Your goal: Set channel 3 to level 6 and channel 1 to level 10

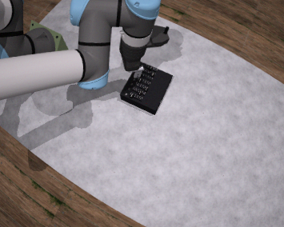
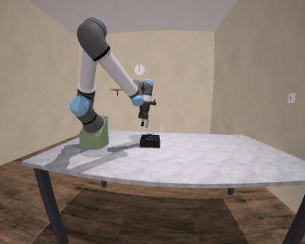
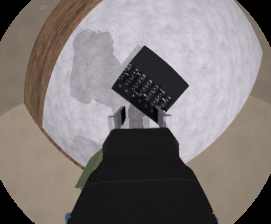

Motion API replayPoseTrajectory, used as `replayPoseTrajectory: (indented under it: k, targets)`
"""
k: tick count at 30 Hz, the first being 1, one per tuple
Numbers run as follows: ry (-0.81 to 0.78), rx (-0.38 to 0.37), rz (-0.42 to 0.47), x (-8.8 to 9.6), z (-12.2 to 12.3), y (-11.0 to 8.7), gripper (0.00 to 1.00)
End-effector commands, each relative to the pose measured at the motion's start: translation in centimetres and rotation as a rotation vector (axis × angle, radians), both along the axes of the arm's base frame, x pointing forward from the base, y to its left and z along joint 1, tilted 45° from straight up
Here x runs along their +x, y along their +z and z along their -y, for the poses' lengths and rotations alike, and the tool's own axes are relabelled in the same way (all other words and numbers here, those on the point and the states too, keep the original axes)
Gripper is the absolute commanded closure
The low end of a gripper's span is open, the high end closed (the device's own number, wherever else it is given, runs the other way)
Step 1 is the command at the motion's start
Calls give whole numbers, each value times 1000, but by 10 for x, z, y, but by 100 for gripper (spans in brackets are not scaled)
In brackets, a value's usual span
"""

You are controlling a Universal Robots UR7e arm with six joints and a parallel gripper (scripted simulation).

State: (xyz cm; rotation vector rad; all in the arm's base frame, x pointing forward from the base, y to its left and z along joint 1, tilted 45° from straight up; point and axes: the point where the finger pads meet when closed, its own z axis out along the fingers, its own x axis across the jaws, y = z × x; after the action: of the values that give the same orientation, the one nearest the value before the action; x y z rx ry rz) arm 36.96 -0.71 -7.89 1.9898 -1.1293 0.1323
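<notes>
The lighting desk (image 1: 155, 93) (image 2: 150, 141) (image 3: 162, 76) is a small black box with a row of several faders along one side. It stands flat on the grey table top (image 1: 214, 132) (image 2: 204, 159). My gripper (image 1: 138, 73) (image 2: 144, 125) (image 3: 139, 111) is open and empty. It hangs above the desk's fader end, clearly higher than the caps in the side view. In the wrist view the desk lies turned at an angle just beyond my fingertips. The fader levels are too small to read.
The arm's green base block (image 2: 94, 137) (image 1: 46, 29) stands on the table to the left of the desk. The table's curved edge (image 1: 70, 176) runs along the front, with wooden floor (image 2: 153, 215) beyond.
</notes>
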Motion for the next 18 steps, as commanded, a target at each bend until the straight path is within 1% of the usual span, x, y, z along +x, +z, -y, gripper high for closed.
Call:
replayPoseTrajectory:
  k: [1, 11, 13, 15, 18]
  targets:
    - [201, 95, -135, 16, -8, 5, 0]
    - [470, 172, -332, 39, -18, 16, 0]
    - [510, 182, -362, 42, -19, 18, 0]
    - [510, 182, -362, 42, -19, 18, 0]
    - [559, 193, -398, 45, -21, 21, 0]
